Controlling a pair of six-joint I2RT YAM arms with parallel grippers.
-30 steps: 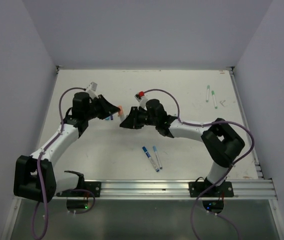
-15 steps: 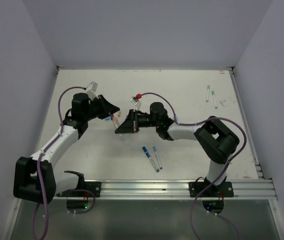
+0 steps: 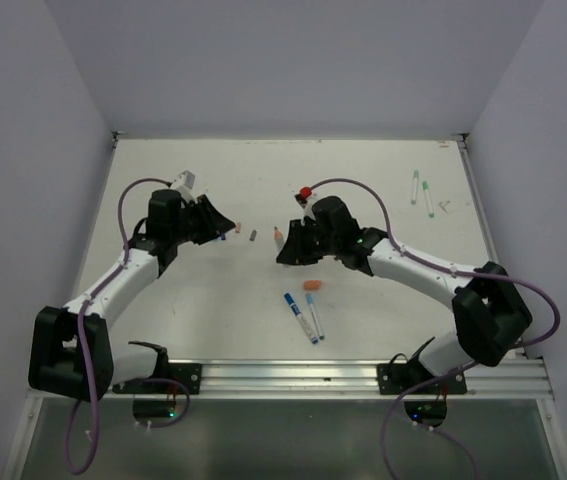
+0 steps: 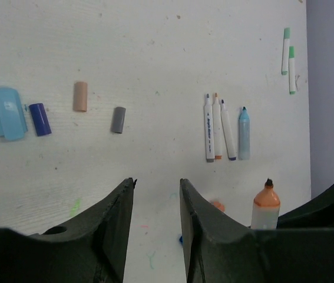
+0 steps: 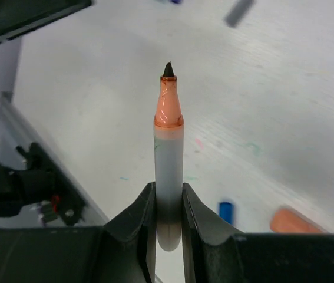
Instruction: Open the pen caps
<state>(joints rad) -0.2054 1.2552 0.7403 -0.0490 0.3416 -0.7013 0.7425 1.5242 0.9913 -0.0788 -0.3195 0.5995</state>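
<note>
Left fingers parted; orange cap now on table; right arm swung rightward, orange pen uncapped.

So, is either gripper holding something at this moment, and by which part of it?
The right gripper holds the orange pen by its white barrel, far from the uncapped tip. The left gripper holds nothing.

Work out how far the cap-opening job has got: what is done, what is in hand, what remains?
Done: the light blue cap, dark blue cap, peach cap and grey cap lie loose, and four pens show bare tips. In hand: the right gripper clamps the orange pen, tip bare, its orange cap lying loose; the left gripper is open and empty. Left: the two green pens look still capped.
</note>
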